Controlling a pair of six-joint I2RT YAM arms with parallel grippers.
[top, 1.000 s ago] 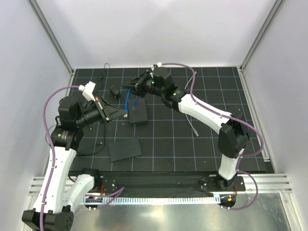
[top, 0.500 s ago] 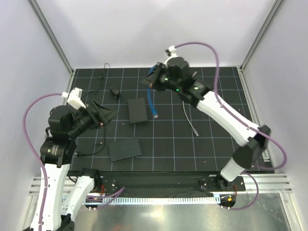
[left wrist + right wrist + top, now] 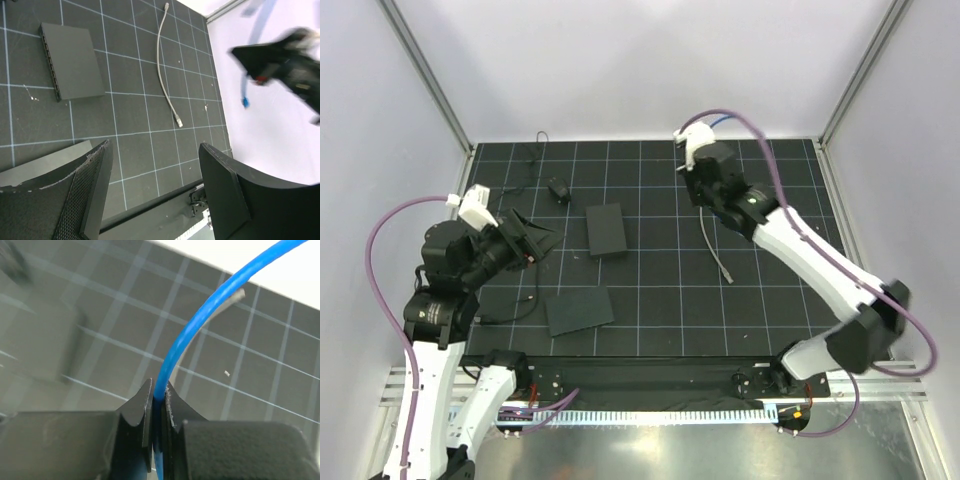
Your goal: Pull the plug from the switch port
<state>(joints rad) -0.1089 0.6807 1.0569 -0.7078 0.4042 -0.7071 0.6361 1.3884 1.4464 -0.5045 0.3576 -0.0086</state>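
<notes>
Tabletop (image 3: 770, 300): switch box (image 3: 607, 230) left of centre. Flat slab (image 3: 578, 311) nearer than the box, slightly left of it. Loose cable (image 3: 712, 245) right of the box, apart. Held cable (image 3: 200, 315) in right pincer (image 3: 159, 390), above the far side. Left pincer (image 3: 155, 190) left of the box.

**Left arm** (image 3: 430, 368), eight o'clock in the top view: white link shells and black joint housings. A white box-shaped camera module (image 3: 473, 206) is fitted at the wrist.

**Right arm** (image 3: 815, 262), three o'clock: same white-and-black build, with its own white module (image 3: 694, 137).

**Cabling:** one purple cable (image 3: 371, 248) loops off the left arm and a second (image 3: 770, 160) off the right.

**Left gripper** (image 3: 155, 147): fingers (image 3: 82, 200) broad and matte black. One face is mesh-textured, with a pale, worn upper edge.

**Right gripper** (image 3: 159, 392): fingers (image 3: 137, 412) black, with pointed tips.

**Bases:** both are mounted on a black plate (image 3: 650, 382) at six o'clock.
</notes>
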